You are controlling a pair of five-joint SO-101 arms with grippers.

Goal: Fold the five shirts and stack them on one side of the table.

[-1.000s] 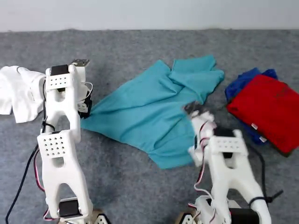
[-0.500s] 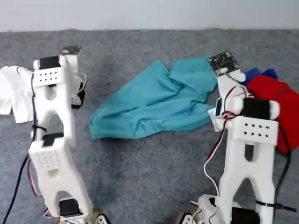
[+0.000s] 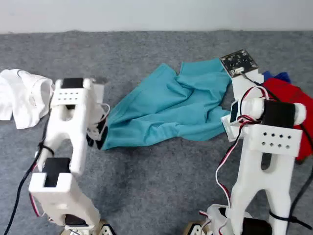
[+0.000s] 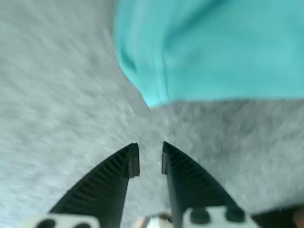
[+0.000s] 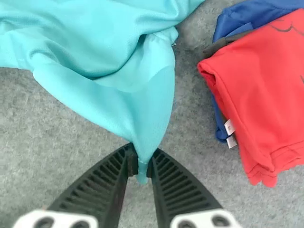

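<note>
While in right pincer [image 5: 141,160], teal shirt [image 5: 95,47].

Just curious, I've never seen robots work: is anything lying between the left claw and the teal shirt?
Nothing visible does. Only bare grey table lies between the left gripper and the nearest corner of the teal shirt.

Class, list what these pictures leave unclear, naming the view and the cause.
Blue shirt: high view, mostly under the red shirt and behind the right arm.
White shirt: high view, cut by the left edge.
Teal shirt: left wrist view, blurred.
</note>
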